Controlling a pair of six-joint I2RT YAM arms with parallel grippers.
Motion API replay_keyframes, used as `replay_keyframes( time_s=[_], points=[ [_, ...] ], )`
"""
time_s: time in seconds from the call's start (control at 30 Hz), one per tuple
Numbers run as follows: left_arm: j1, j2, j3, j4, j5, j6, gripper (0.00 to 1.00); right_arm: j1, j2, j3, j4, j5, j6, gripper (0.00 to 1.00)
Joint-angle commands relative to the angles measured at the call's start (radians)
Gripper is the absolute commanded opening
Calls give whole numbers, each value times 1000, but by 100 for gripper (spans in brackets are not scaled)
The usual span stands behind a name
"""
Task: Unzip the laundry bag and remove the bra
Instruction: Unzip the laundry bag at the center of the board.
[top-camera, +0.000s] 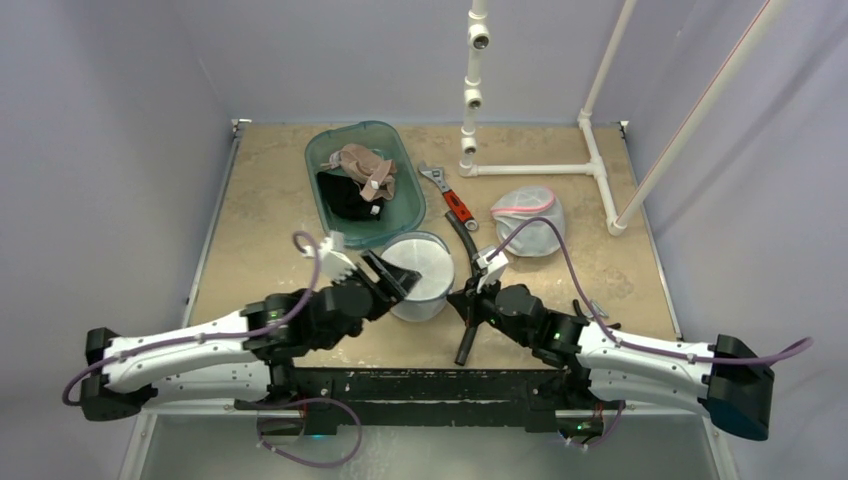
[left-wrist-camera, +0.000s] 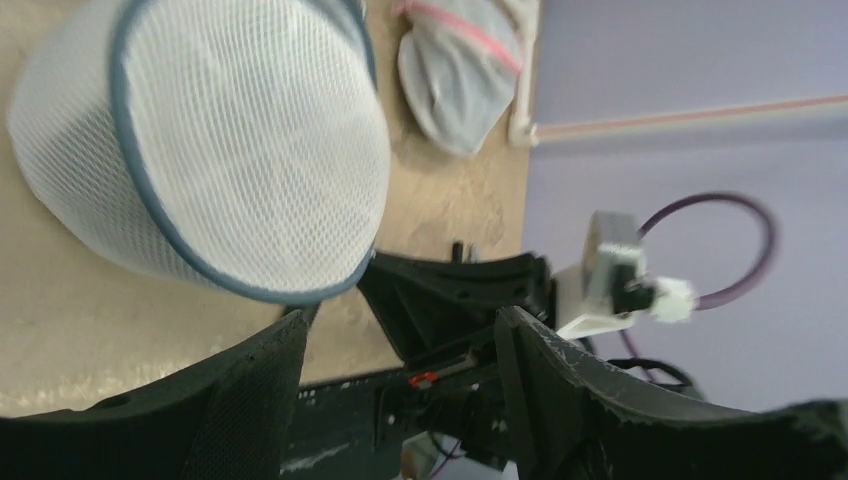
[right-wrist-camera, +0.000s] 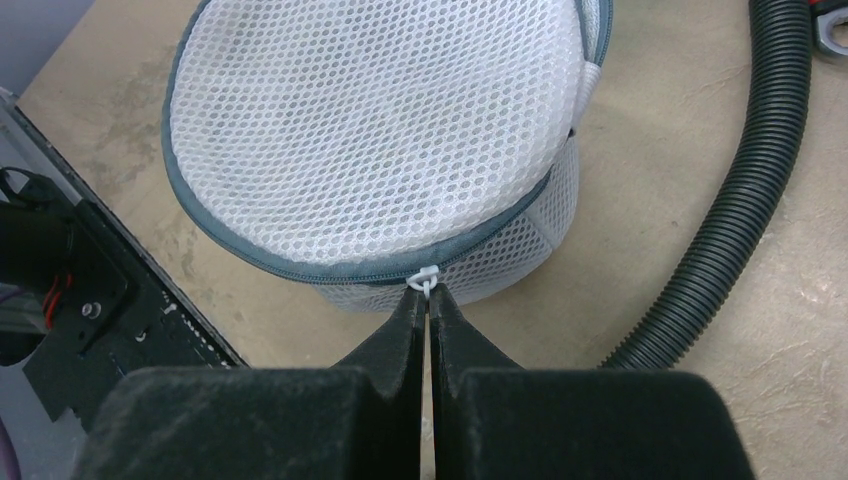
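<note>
The laundry bag (top-camera: 425, 272) is a round white mesh drum with grey-blue zipper trim, standing at the table's front middle. It also shows in the right wrist view (right-wrist-camera: 380, 130) and the left wrist view (left-wrist-camera: 220, 150). My right gripper (right-wrist-camera: 427, 292) is shut on the white zipper pull (right-wrist-camera: 424, 277) at the bag's near rim. Right of the pull the lid's rim stands slightly apart from the wall. My left gripper (top-camera: 387, 276) is open at the bag's left side, with nothing between its jaws (left-wrist-camera: 400, 320). The bra is hidden.
A teal bin (top-camera: 405, 165) with beige and black garments stands behind the bag. A second mesh bag with pink trim (top-camera: 528, 218) lies at the right. A black ribbed hose (right-wrist-camera: 740, 200), a red-handled wrench (top-camera: 452, 198) and a white pipe frame (top-camera: 590, 165) are nearby.
</note>
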Motion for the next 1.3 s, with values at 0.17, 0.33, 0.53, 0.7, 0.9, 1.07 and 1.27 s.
replay_keyframes(
  time_s=[0.17, 0.33, 0.53, 0.7, 0.9, 1.07, 1.27],
  points=[
    [-62, 233, -81, 312, 152, -126, 70, -1, -3, 37, 39, -8, -35, 0],
    [-62, 314, -52, 331, 141, -158, 70, -2, -27, 30, 26, -26, -42, 0],
    [-18, 321, -117, 329, 117, -225, 69, -2, -53, 24, 42, -85, -81, 0],
    [44, 330, -139, 336, 159, -218, 68, -1, -67, 17, 75, -172, -111, 0],
    [118, 336, -164, 354, 198, -198, 65, 0, -65, 14, 108, -266, -131, 0],
    [150, 340, -178, 404, 216, -156, 47, 1, -48, 21, 108, -276, -136, 0],
    [177, 315, -198, 416, 224, -121, 14, 1, -37, 75, 40, -230, -138, 0]
  ],
)
